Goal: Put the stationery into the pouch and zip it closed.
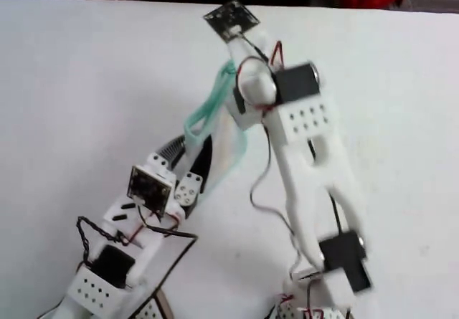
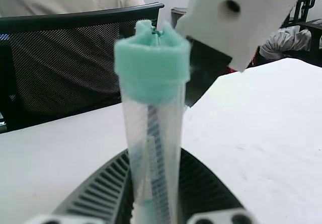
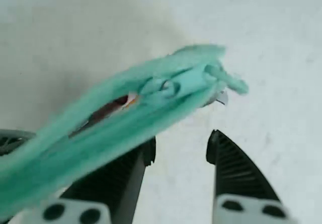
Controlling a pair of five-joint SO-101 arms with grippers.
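Clamping pouch point(image 2: 151, 73), centre of high view, in left end effector point(image 2: 153, 158) | right end effector point(image 3: 183, 141) released, jaws apart, close to pouch's teal edge

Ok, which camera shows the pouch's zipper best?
The right wrist view: the pouch is close up, its zipper slider plain. The left wrist view shows the pouch end-on; in the high view the arms cover much of it.

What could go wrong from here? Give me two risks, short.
The pouch zip gapes, with a red item showing inside; tilting may spill it. The right tool stands open beside the zip pull, not on it, so it could pinch the teal trim instead while the left tool holds the pouch.
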